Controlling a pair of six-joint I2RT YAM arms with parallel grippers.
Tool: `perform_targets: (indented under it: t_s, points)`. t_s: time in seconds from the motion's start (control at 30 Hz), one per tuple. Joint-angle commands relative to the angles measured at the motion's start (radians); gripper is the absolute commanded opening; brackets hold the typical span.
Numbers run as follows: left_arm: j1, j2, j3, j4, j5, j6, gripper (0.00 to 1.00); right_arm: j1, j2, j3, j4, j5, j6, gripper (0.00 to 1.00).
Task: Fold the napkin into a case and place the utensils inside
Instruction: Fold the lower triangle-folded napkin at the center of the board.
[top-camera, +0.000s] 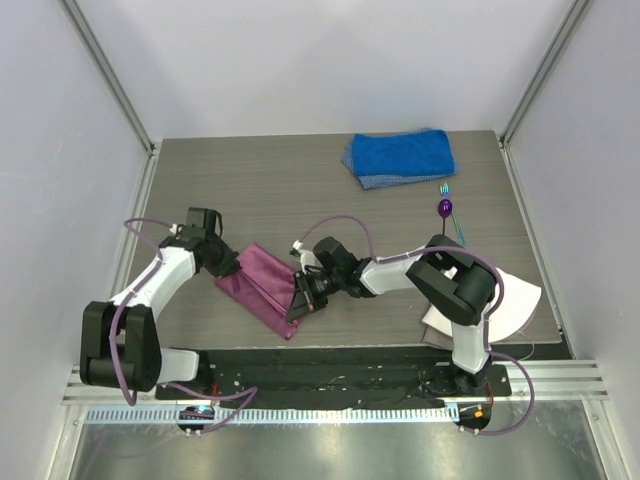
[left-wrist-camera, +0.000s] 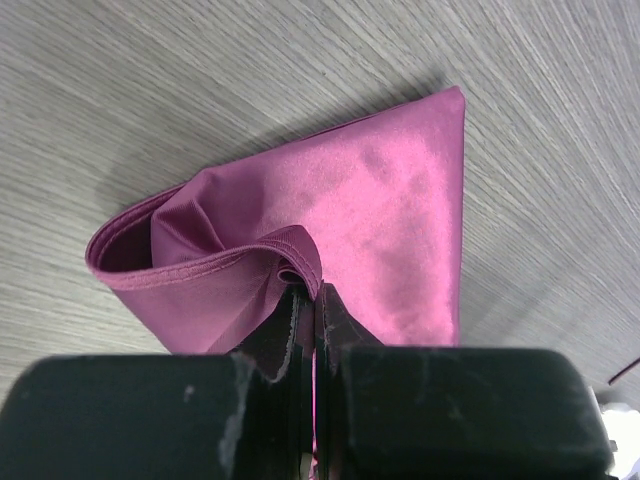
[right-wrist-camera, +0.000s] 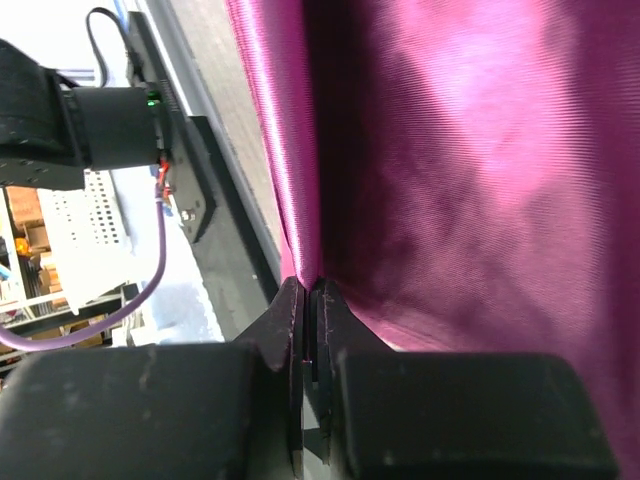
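The magenta-purple napkin (top-camera: 262, 285) lies folded into a narrow slanted strip on the table between the two arms. My left gripper (top-camera: 224, 267) is shut on its upper left edge; in the left wrist view (left-wrist-camera: 316, 292) the hem (left-wrist-camera: 215, 262) curls up at the fingertips. My right gripper (top-camera: 301, 298) is shut on the napkin's lower right edge, shown close up in the right wrist view (right-wrist-camera: 311, 283) with the cloth (right-wrist-camera: 470, 170) stretched away. The purple-bowled spoon (top-camera: 445, 209) and the teal fork (top-camera: 452, 218) lie together at the right, apart from both grippers.
A thick blue towel (top-camera: 399, 156) lies folded at the back right. A white cloth (top-camera: 510, 305) sits at the right near edge, partly under the right arm. The black base rail (top-camera: 330, 365) runs along the near edge.
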Motion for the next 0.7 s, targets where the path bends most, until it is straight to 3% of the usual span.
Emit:
perform_targets:
  t_s: [0.0,0.4,0.67]
  points:
    - [0.007,0.015,0.042,0.101,-0.07,0.003,0.0,-0.002,0.017,0.023,-0.114,-0.05,-0.062,0.07]
    - [0.007,-0.023,0.004,0.078,-0.157,0.003,0.0,-0.021,0.048,0.091,-0.172,-0.047,-0.097,0.21]
    - [0.008,0.024,0.01,0.089,-0.157,0.01,0.0,-0.031,0.045,0.129,-0.215,-0.032,-0.119,0.35]
